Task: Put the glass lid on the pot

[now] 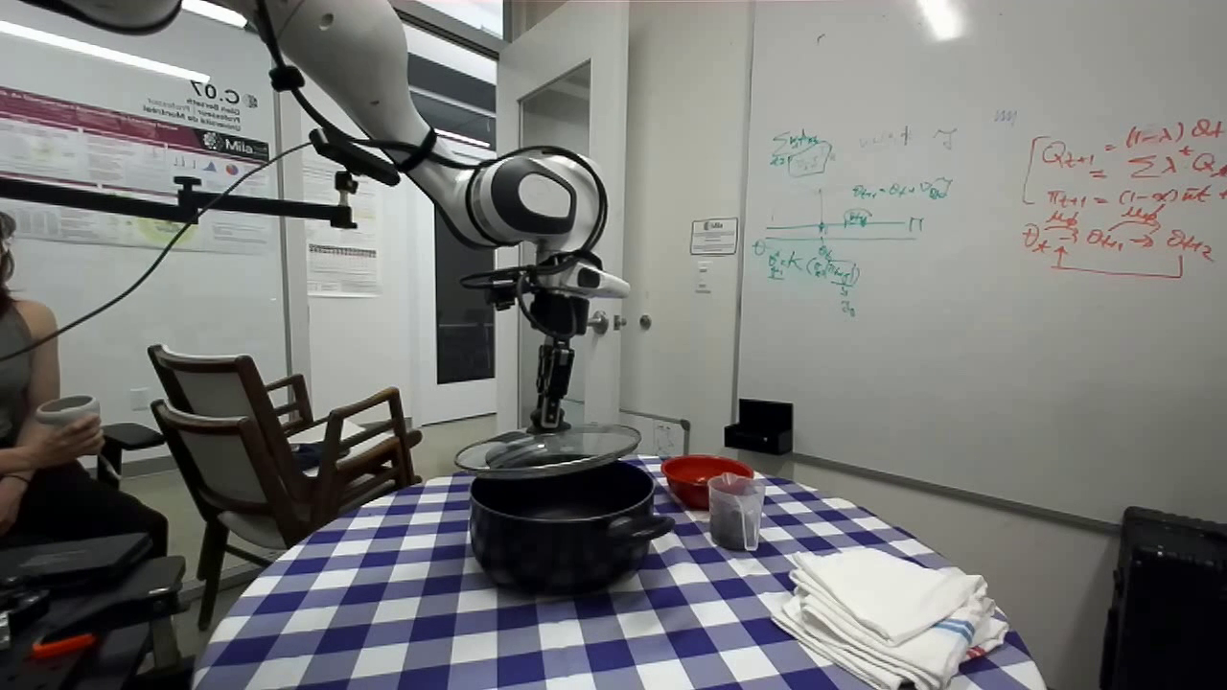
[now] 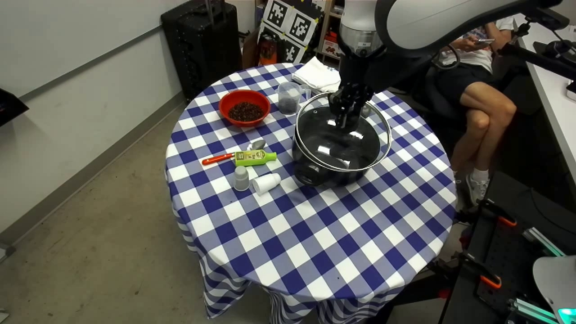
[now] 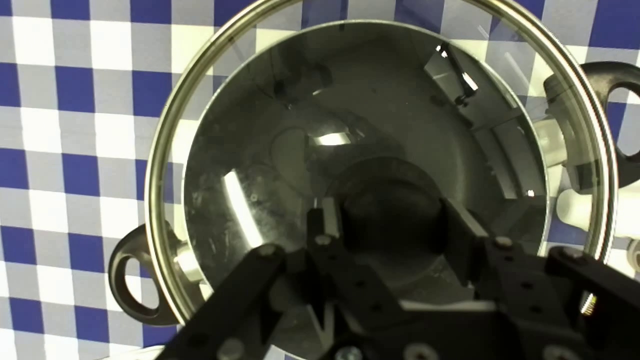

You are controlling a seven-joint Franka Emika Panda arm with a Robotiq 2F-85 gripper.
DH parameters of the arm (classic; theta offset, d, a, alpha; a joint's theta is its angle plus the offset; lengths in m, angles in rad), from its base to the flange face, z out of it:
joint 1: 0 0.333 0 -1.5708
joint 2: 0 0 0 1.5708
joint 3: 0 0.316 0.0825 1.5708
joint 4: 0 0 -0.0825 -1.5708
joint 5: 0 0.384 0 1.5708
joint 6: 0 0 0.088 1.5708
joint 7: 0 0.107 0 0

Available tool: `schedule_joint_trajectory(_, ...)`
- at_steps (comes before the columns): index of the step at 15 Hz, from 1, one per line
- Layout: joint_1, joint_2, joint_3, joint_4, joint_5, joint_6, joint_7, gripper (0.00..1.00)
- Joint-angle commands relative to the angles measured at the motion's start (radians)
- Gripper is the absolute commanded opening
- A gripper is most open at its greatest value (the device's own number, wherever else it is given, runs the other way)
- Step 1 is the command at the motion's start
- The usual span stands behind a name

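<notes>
The glass lid (image 1: 599, 443) hangs just above the black pot (image 1: 556, 546), tilted slightly, with its left side lower in an exterior view. My gripper (image 1: 549, 422) is shut on the lid's dark knob (image 3: 392, 225), with a finger on each side of it. In the wrist view the lid's metal rim (image 3: 162, 130) surrounds the pot's rim, and the pot's handles (image 3: 120, 280) stick out on both sides. The lid (image 2: 389, 139), pot (image 2: 335, 177) and gripper (image 2: 345, 121) also show in an exterior view. The lid's far rim touches nothing.
A red bowl (image 2: 223, 114) with dark bits and a clear measuring cup (image 2: 288, 96) stand beside the pot. A green bottle (image 2: 255, 158), a red-handled utensil (image 2: 218, 159), a grey cup (image 2: 241, 178) and a white cup (image 2: 266, 183) lie nearby. Folded white cloths (image 1: 891, 613) lie near the table edge.
</notes>
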Motion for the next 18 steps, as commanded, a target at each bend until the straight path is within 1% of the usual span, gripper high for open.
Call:
schedule_joint_trajectory(1, 0.008, 0.015, -0.014, 0.044, 0.024, -0.012, 0.000, 0.25)
schedule_joint_trajectory(18, 0.000, 0.085, -0.033, 0.104, 0.055, -0.018, -0.007, 0.25)
